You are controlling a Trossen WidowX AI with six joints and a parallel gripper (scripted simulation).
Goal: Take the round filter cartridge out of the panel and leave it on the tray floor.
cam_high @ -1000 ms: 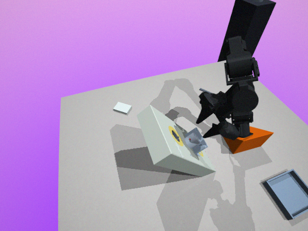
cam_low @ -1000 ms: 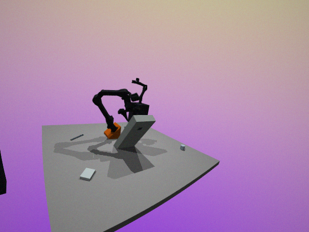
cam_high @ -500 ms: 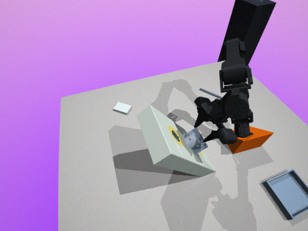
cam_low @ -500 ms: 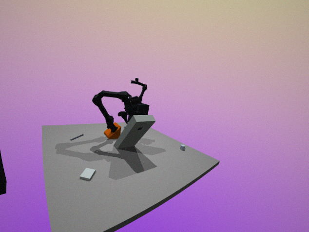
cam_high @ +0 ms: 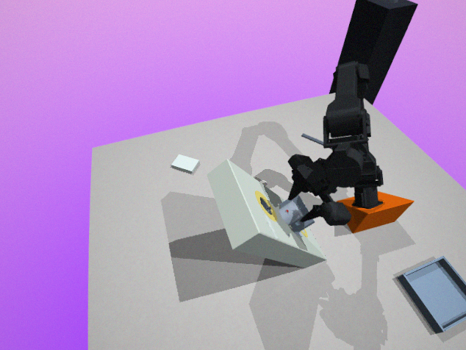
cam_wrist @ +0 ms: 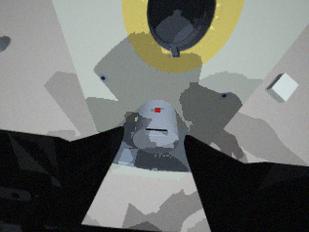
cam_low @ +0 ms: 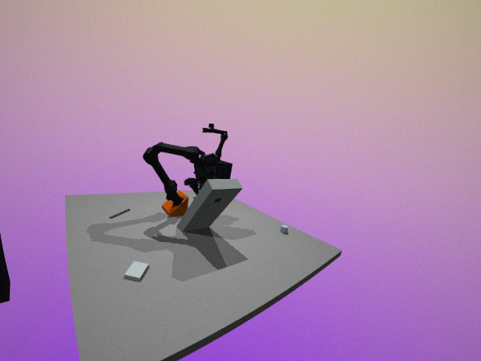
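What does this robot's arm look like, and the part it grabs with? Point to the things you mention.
The arm [cam_high: 344, 122] [cam_low: 174, 147] is black all over, with chunky joints and slimmer links between them. Its gripper [cam_high: 295, 209] [cam_wrist: 154, 135] is black too, with two fingers that taper toward narrow tips. I can't make out any cables or lettering.

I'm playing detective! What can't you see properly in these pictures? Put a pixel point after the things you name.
- The panel's [cam_high: 244, 210] [cam_low: 212, 209] [cam_wrist: 264, 28] bottom edge in the wrist view: the claw's [cam_high: 295, 209] [cam_wrist: 154, 133] dark fingers cover part.
- The tray's [cam_high: 420, 301] right side: cut off by the top view's edge.
- The panel's front in the exterior view: it faces away.
- Writing on the small white block [cam_high: 184, 162] [cam_low: 136, 270] [cam_wrist: 286, 86]: too small to tell.
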